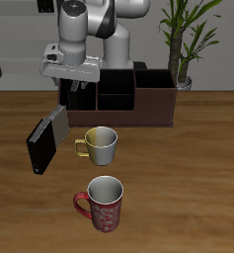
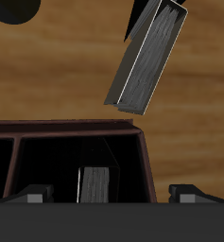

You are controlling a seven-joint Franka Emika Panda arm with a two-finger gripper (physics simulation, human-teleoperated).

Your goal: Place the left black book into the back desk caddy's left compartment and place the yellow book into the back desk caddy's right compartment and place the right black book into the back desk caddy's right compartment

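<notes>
The back desk caddy (image 1: 148,109) is a long reddish-brown box at the table's back. My gripper (image 1: 74,91) hangs over its left compartment, open, with the fingertips (image 2: 28,196) spread wide. Below, a book (image 2: 96,184) stands inside that compartment, free of the fingers. It is seen edge-on with grey pages, and its cover is black. On the table just in front of that caddy end, the right black book (image 1: 44,141) (image 2: 146,57) stands tilted. No yellow cover shows, and the left black book is inside the caddy's left compartment.
A yellowish mug (image 1: 101,145) stands in front of the caddy, and a red patterned mug (image 1: 105,203) sits nearer the table's front edge. A potted plant (image 1: 183,44) rises behind the caddy's other end. The robot's base is directly behind the caddy.
</notes>
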